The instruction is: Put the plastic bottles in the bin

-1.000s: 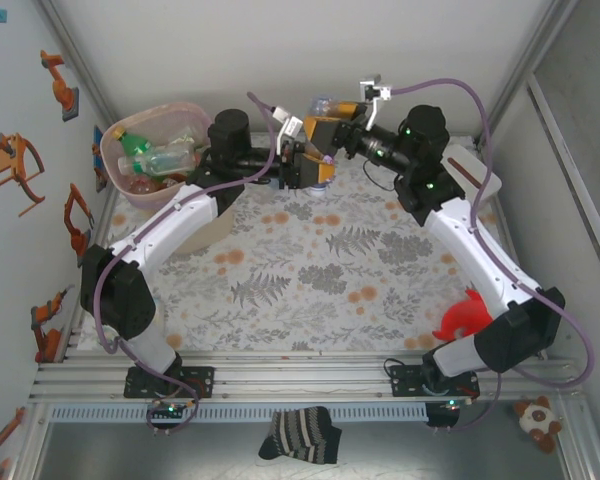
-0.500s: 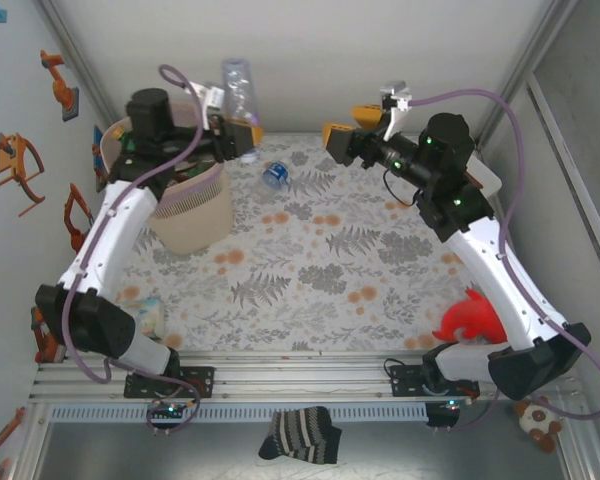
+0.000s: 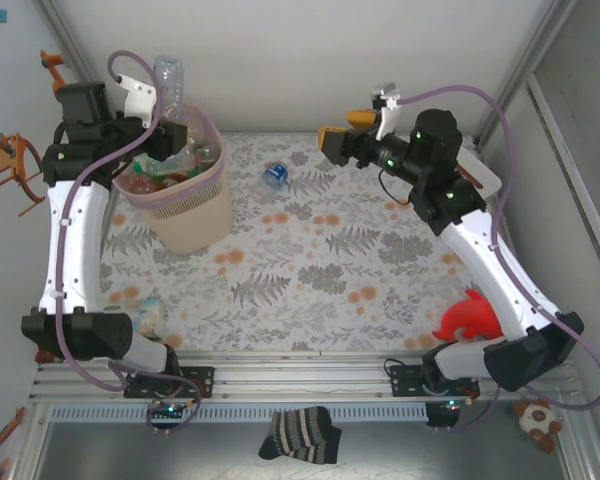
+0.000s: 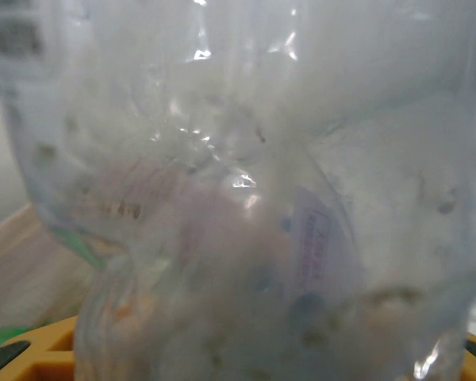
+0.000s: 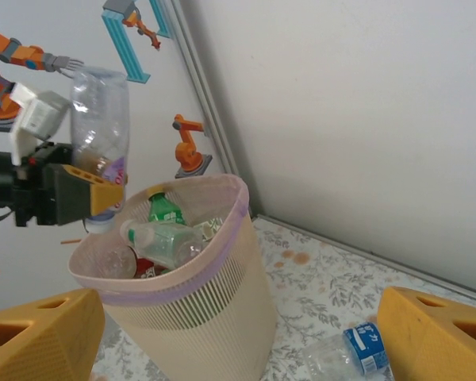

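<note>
Right wrist view: left gripper [image 5: 95,197] pinching clear bottle [image 5: 99,119], vertical, above 9 o'clock rim of bin [image 5: 198,317]; advise centring over opening before release. Right gripper [image 3: 345,128] spread, empty.

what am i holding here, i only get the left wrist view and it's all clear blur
observer: a clear bottle, standing upright in the left pincer, which is clamped near its lower end.
operator: where's the bin from it
observer: the pink bin stands just below, and the bottle hangs at its far left rim. I can't tell if it is fully over the opening.
operator: anything to grab after this
observer: yes, a crushed bottle with a blue label lies on the table, to the right of the bin and apart from it.
</note>
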Controlling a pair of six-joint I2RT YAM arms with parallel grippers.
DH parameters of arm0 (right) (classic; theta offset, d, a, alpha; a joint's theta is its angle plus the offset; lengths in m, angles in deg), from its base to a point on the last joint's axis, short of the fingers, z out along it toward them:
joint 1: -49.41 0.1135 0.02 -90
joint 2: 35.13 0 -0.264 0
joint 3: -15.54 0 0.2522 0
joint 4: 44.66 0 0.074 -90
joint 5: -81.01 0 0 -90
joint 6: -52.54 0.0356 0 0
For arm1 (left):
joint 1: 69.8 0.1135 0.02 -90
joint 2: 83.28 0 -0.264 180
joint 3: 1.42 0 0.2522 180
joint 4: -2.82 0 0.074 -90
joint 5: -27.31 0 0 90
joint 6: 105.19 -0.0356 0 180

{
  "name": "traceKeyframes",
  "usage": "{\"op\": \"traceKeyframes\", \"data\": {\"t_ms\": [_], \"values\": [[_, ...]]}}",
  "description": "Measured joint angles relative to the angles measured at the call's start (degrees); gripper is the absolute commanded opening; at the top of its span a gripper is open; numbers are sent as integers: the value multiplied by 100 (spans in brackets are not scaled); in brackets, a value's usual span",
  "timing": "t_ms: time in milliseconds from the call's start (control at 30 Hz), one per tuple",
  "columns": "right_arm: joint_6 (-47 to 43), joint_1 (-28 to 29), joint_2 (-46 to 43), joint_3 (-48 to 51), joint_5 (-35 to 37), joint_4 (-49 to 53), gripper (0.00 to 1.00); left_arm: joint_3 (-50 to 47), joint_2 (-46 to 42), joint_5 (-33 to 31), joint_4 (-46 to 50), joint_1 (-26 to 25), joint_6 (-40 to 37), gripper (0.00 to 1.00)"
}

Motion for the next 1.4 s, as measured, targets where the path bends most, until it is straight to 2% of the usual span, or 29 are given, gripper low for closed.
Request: {"op": "traceKeyframes", "data": {"t_ms": [233,400,667,800,1100,1233,1400], "values": [[24,0,223,-273,-125,48,87,-162,291,-1314,-208,31,-1311,46],[85,0,223,-273,-138,52,87,-358,409,-2166,-798,33,-2409,51],[129,0,205,-260,-133,55,86,-415,844,-2979,-1447,153,-3644,54],[133,0,175,-249,-129,111,86,-415,1174,-3217,-1591,203,-3954,55],[149,0,116,-249,-87,308,86,-413,1268,-3250,-1729,208,-4188,70],[168,0,105,-249,-83,306,85,-413,1209,-3182,-1716,212,-4201,74],[170,0,103,-249,-83,306,85,-413,1043,-2924,-1585,214,-4188,69]]}}
